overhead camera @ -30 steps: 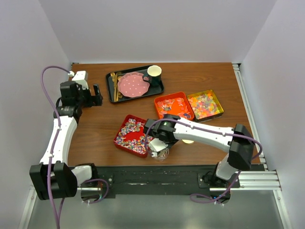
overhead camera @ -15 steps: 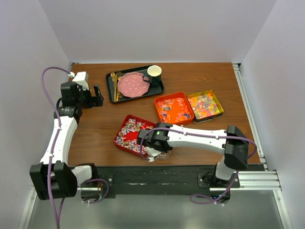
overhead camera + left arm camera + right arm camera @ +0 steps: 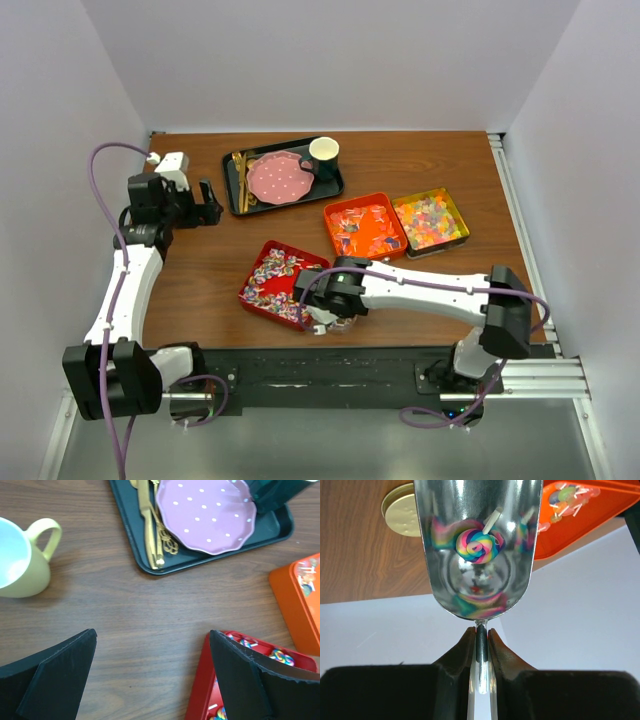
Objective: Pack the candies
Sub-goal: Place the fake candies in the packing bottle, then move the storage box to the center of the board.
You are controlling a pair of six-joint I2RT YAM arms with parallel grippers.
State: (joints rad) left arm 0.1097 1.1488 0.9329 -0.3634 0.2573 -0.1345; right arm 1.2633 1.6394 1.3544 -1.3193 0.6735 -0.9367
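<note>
R jaws pressed tight on thin handle of metal scoop (image 3: pixel 477 580). One rainbow-swirl candy (image 3: pixel 479 545) w/ white stick lies in its bowl. Scoop is at near bench (image 3: pixel 125 620) edge, just beside red tray (image 3: pixel 252 270), which is full of swirl candies (image 3: pixel 275 283). More candies in orange tray (image 3: pixel 352 201) & yellow tin (image 3: pixel 457 213), side by side further back. L jaws spread wide, holding nothing, above bench near black tray (image 3: pixel 132 530) w/ pink dotted plate (image 3: pixel 205 515).

Before the left pincer (image 3: pixel 153 631), bare table (image 3: pixel 200 265) lies open between black tray (image 3: pixel 333 183) and red tin (image 3: pixel 250 270). The right arm (image 3: pixel 420 288) bars the near edge; orange tin (image 3: pixel 355 201) and yellow tin (image 3: pixel 457 212) crowd the right.
</note>
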